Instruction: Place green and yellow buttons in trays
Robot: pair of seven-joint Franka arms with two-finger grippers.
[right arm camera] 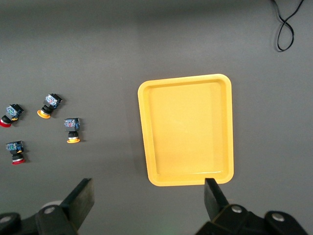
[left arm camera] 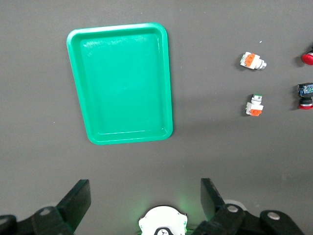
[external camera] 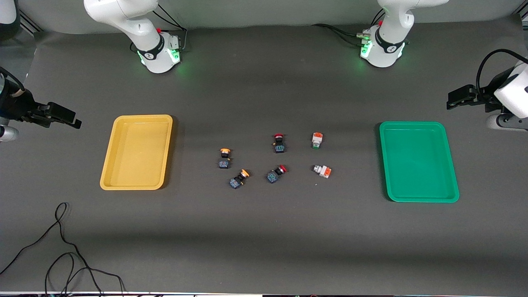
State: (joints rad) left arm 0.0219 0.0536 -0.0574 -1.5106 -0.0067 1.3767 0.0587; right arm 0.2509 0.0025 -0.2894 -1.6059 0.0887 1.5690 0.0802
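Two yellow-capped buttons (external camera: 224, 158) (external camera: 239, 178) lie mid-table, toward the yellow tray (external camera: 137, 152). Two white buttons with green tips (external camera: 317, 140) (external camera: 322, 170) lie toward the green tray (external camera: 418, 161). Both trays hold nothing. My left gripper (external camera: 452, 101) hangs open, high over the left arm's end of the table; its wrist view shows the green tray (left arm camera: 122, 83) and the green buttons (left arm camera: 253, 60) (left arm camera: 255, 105). My right gripper (external camera: 72, 119) hangs open over the right arm's end; its view shows the yellow tray (right arm camera: 188, 129) and the yellow buttons (right arm camera: 48, 105) (right arm camera: 73, 129).
Two black switches with red caps (external camera: 279, 143) (external camera: 276, 173) lie between the yellow and green buttons. A loose black cable (external camera: 62, 247) curls on the table nearer the front camera than the yellow tray. The arm bases (external camera: 159, 53) (external camera: 381, 49) stand at the table's back edge.
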